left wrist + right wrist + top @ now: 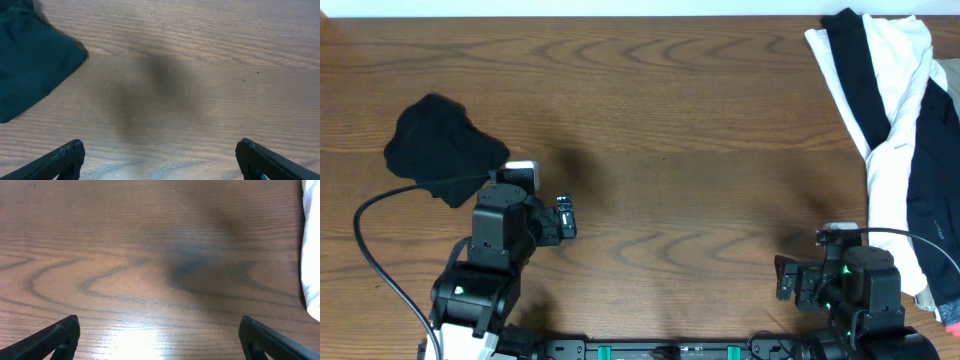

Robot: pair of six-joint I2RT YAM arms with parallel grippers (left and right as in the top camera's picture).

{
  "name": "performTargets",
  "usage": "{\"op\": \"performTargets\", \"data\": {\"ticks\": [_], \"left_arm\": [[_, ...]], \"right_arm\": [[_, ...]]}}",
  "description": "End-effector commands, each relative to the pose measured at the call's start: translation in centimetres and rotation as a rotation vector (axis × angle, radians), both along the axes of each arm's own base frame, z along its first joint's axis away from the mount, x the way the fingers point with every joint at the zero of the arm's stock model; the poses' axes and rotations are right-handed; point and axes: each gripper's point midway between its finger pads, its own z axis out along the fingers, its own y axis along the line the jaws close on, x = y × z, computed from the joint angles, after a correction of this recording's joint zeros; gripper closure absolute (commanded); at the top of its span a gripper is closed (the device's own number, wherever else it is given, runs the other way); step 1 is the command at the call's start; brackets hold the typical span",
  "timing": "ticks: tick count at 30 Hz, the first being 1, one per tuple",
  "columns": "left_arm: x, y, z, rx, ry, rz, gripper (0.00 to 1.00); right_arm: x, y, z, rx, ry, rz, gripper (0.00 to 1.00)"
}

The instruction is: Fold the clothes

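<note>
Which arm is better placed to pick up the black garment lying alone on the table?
Left. The black garment lies right beside the left arm, and the left gripper is open and empty. The right gripper is far across the table, by the pile of clothes.

matt black cloth garment (442,148), seemingly glossy wood table (670,150)

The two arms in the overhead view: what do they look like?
The left arm and right arm are black and blocky, each with a small green light and a black cable. The left hand and right hand have dark, tapered fingers.
</note>
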Motion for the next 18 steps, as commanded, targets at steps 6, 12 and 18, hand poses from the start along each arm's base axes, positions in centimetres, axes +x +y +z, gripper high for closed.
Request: {"op": "performTargets", "data": {"ticks": [6, 12, 18], "left_arm": [[0.1, 0.3, -0.5, 0.011, 0.020, 0.013, 0.02], [0.2, 0.2, -0.8, 0.013, 0.030, 0.012, 0.02], [0.2, 0.2, -1.0, 0.015, 0.038, 0.012, 0.02]], "right_arm": [[-0.5, -0.2, 2.3, 0.028, -0.167, -0.012, 0.01], [-1.3, -0.5, 4.2, 0.050, -0.320, -0.027, 0.01], [-0.7, -0.6, 3.0, 0.026, -0.360, -0.011, 0.01]]}}
